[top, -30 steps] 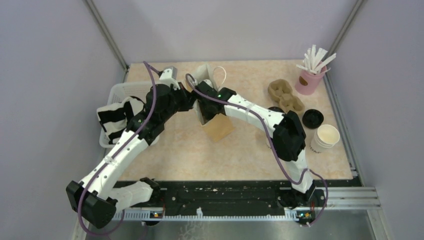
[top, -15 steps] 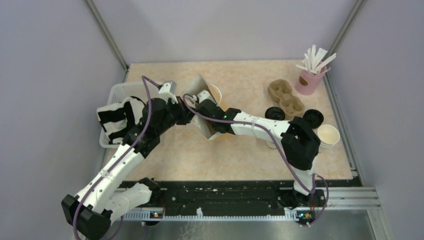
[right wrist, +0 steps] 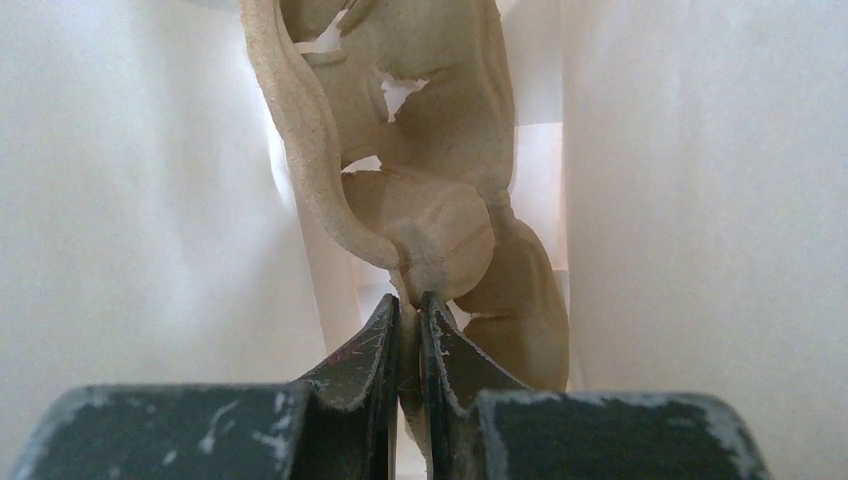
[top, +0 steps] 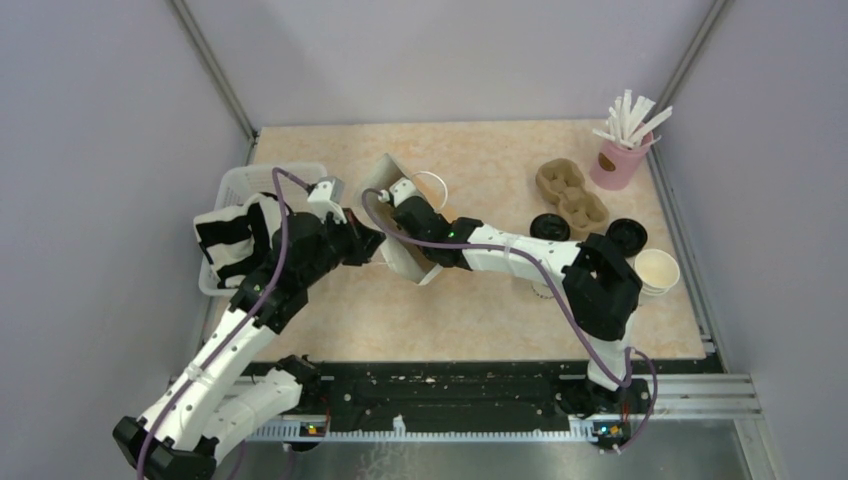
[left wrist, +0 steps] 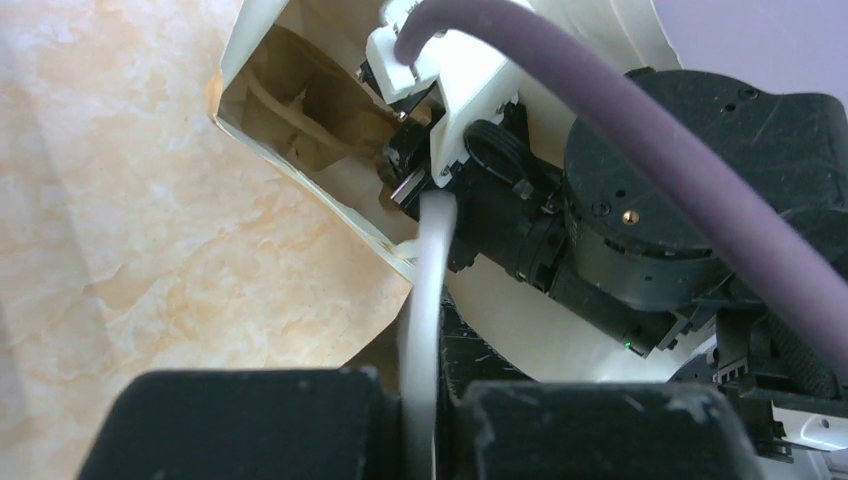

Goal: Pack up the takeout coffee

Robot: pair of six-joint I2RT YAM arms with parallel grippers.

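The brown paper bag point(top: 392, 172) lies tilted at mid table with its mouth open. My left gripper point(left wrist: 430, 400) is shut on the bag's white handle point(left wrist: 428, 290) and holds it from the left point(top: 368, 238). My right gripper point(right wrist: 408, 320) is inside the bag, shut on the edge of a brown pulp cup carrier point(right wrist: 440, 230). In the top view its fingers are hidden by the bag. Two round black lids point(top: 550, 226) point(top: 625, 236) show at the right, apart from both grippers. The white cups under them barely show.
A second pulp carrier point(top: 570, 192) lies at the back right. A pink cup with white straws point(top: 620, 155) stands in the far right corner. A lidless white cup point(top: 655, 272) stands at the right edge. A white basket point(top: 235, 180) with striped cloth sits at the left.
The bag is still tilted with its mouth open. My right arm is still reaching into it. My left arm has drawn back and left, still holding the handle.
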